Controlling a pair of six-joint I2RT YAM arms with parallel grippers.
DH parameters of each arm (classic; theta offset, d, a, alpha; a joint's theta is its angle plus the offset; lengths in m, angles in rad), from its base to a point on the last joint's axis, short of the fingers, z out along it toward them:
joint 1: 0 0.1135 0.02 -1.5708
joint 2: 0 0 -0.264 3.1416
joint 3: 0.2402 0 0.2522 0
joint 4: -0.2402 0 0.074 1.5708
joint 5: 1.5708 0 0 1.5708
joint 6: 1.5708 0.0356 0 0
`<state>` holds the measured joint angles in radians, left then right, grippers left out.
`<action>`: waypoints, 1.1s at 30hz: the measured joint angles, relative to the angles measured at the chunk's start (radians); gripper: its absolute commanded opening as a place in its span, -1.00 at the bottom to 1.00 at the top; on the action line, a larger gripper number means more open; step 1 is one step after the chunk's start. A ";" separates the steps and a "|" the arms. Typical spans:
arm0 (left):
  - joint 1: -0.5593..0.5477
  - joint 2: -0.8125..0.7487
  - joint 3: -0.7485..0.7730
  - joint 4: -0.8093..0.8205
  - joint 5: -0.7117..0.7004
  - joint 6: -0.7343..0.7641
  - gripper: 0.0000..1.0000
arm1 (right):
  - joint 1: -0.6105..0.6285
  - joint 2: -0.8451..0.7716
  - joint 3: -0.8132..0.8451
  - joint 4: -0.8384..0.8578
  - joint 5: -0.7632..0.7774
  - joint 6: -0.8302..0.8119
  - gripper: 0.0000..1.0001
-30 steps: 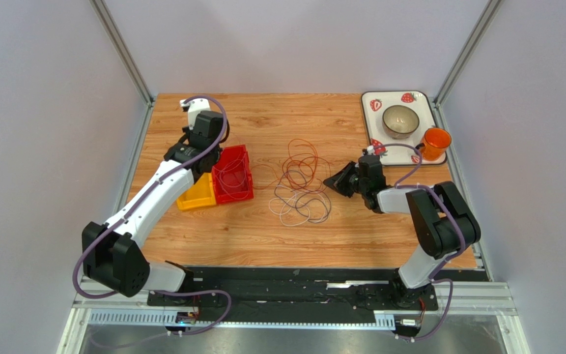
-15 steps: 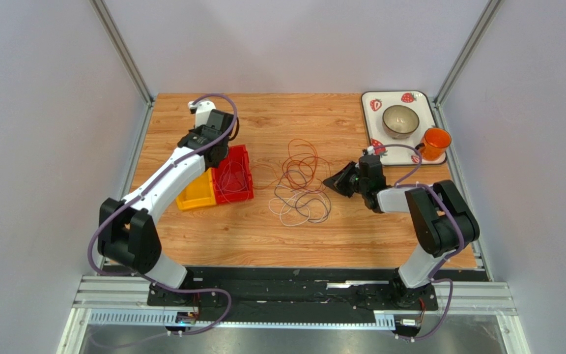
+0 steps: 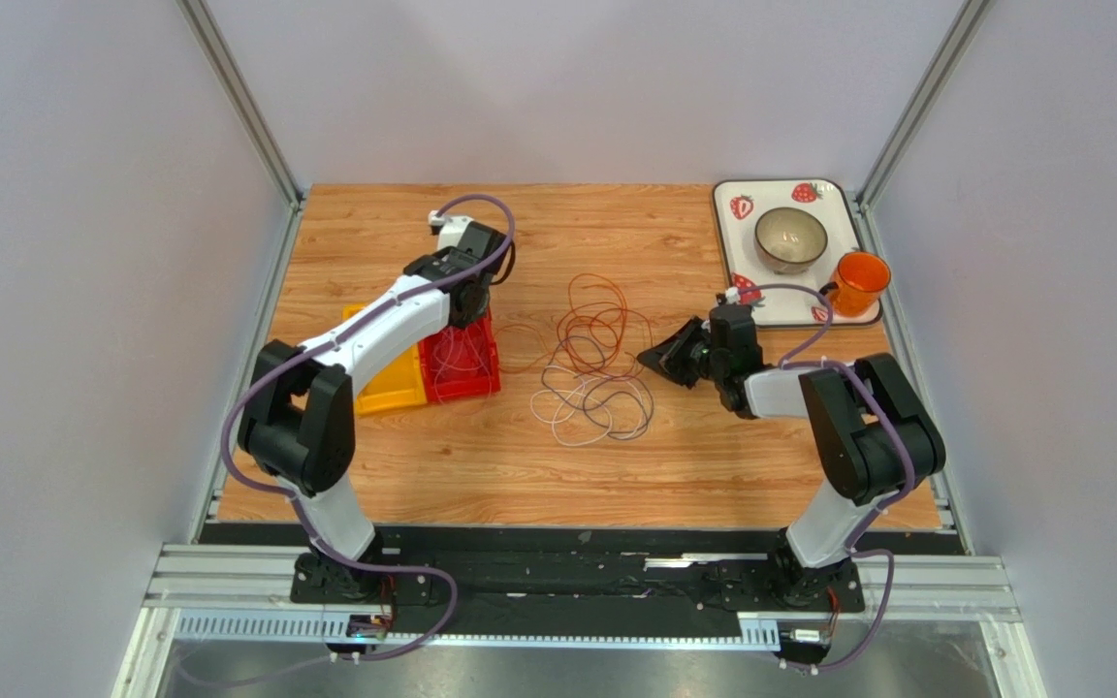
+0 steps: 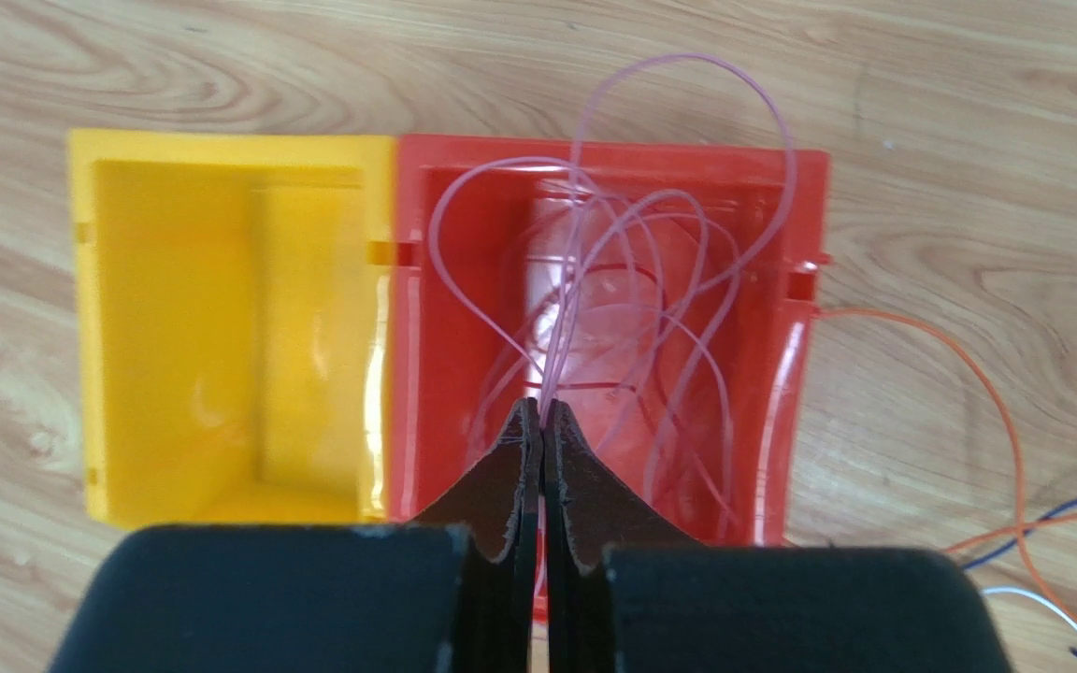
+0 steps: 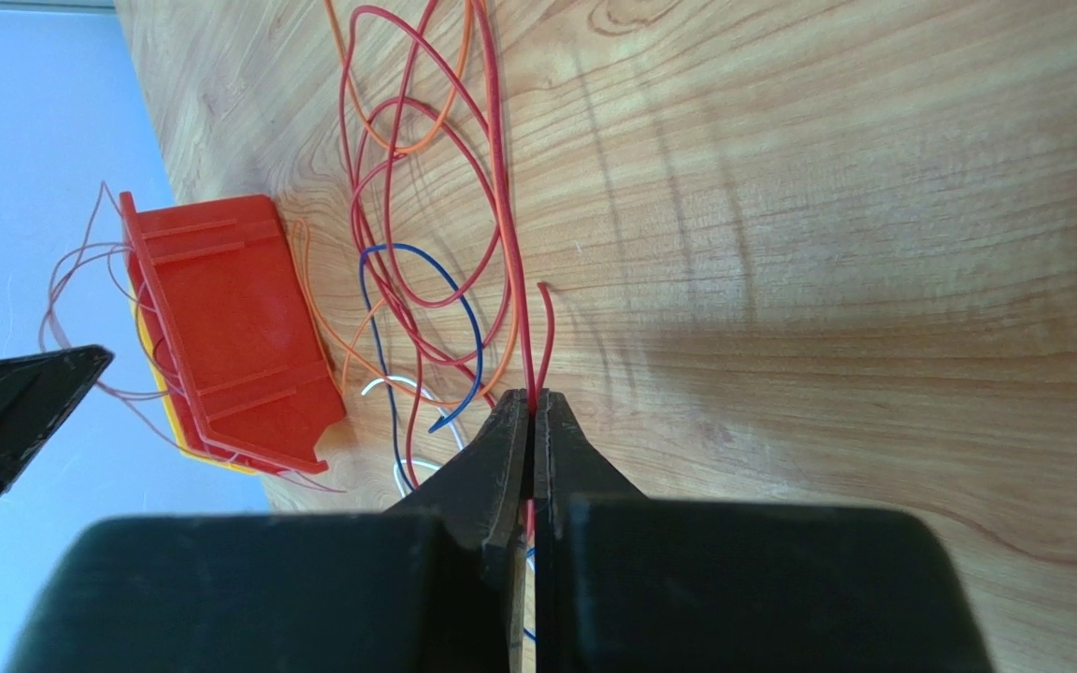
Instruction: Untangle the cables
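The cables (image 3: 594,356) lie in a loose tangle of red, orange, blue and white loops at mid-table. My left gripper (image 4: 544,414) hangs over the red bin (image 4: 502,146), shut on a thin pale pink cable (image 4: 674,59). That cable's loops fill the bin and spill over its far rim. In the top view the left gripper (image 3: 465,298) sits above the red bin (image 3: 465,371). Low at the tangle's right edge, my right gripper (image 5: 532,407) is shut on a red cable (image 5: 502,211). It appears in the top view too, as the right gripper (image 3: 662,356).
A yellow bin (image 4: 221,143) adjoins the red one on its left. A strawberry-patterned tray (image 3: 732,197) at the back right holds a bowl (image 3: 790,237) and an orange cup (image 3: 859,277). Grey walls close in both sides.
My left arm has come down and slightly right, to just above the red bin, still shut. The right arm and the tangle have not moved.
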<state>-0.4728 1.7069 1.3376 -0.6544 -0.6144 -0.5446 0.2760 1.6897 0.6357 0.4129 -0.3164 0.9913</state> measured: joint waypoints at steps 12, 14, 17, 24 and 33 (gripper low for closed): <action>-0.010 0.146 0.063 -0.023 0.061 0.013 -1.00 | -0.009 0.011 0.001 0.013 -0.017 0.008 -1.00; -0.010 0.154 0.063 -0.026 0.061 0.015 -1.00 | -0.010 0.011 0.001 0.014 -0.018 0.008 -1.00; -0.010 0.157 0.063 -0.026 0.061 0.015 -1.00 | -0.011 0.011 0.002 0.014 -0.020 0.008 -1.00; -0.010 0.153 0.063 -0.026 0.062 0.033 0.24 | -0.011 0.014 0.003 0.015 -0.027 0.008 -1.00; -0.010 0.021 0.069 -0.046 0.066 0.064 0.49 | -0.011 0.025 0.005 0.019 -0.030 0.011 -1.00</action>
<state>-0.4828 1.7283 1.4071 -0.7006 -0.5484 -0.4808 0.2646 1.7149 0.6407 0.4320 -0.3466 1.0027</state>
